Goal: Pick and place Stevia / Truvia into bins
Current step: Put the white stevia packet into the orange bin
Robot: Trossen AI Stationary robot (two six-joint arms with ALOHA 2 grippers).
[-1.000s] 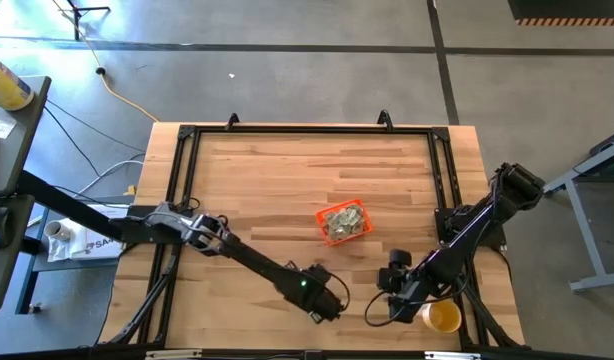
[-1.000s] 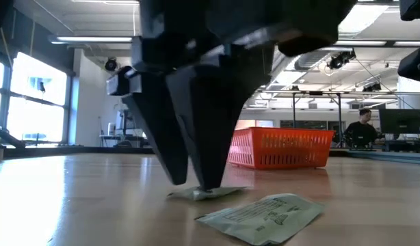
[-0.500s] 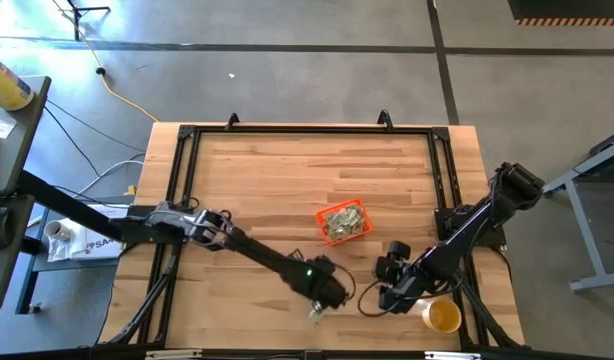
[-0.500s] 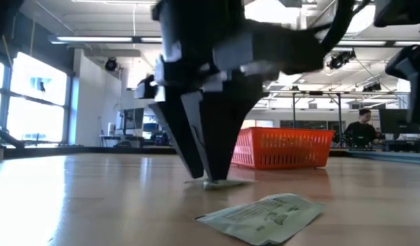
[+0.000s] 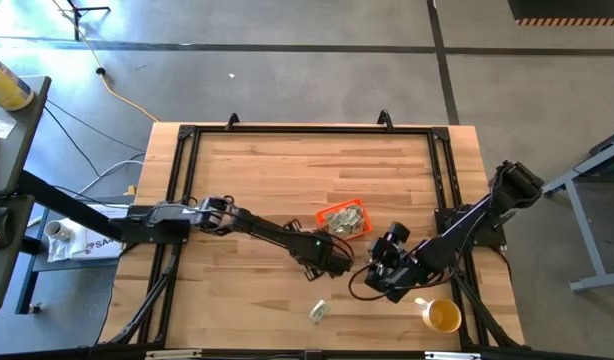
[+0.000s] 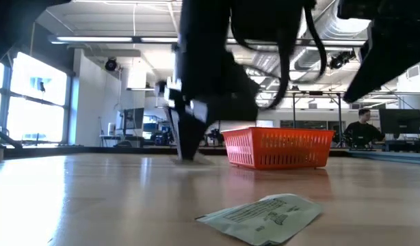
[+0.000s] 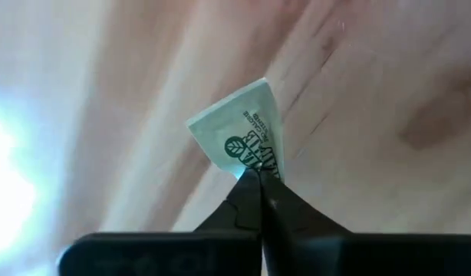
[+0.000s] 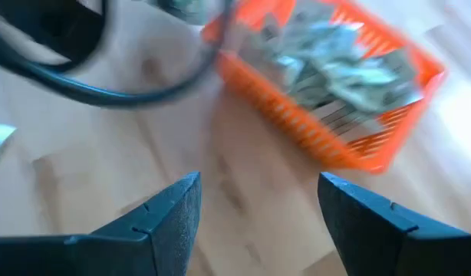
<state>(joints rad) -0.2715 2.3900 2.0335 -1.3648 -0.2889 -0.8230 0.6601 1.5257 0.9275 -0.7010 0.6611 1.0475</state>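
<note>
Since the earlier frames, the left gripper (image 5: 339, 264) is travelling from the near table edge toward the bin (image 5: 343, 221) and is now sitting just beside the bin's near-left corner. Its jaws are closed on a packet (image 7: 243, 139); the wrist view is showing the green-and-white paper pinched at one corner between the fingertips (image 7: 255, 195), above bare wood. In the low view, the gripper (image 6: 187, 154) is hanging just left of the bin (image 6: 278, 147).

One loose packet (image 5: 318, 311) is lying where the gripper was working, near the front edge of the table (image 5: 287, 160); the low view is showing it (image 6: 261, 218) flat on the wood in the foreground.

The right gripper (image 5: 380, 283) is also shifting inward and is now pointing at the bin from the near-right side, jaws open and empty. Its wrist view is showing the bin (image 8: 335, 134) heaped with packets (image 8: 335, 65), beyond its two spread fingers (image 8: 170, 218).

A yellow cup (image 5: 443, 316) is standing near the right front corner.
</note>
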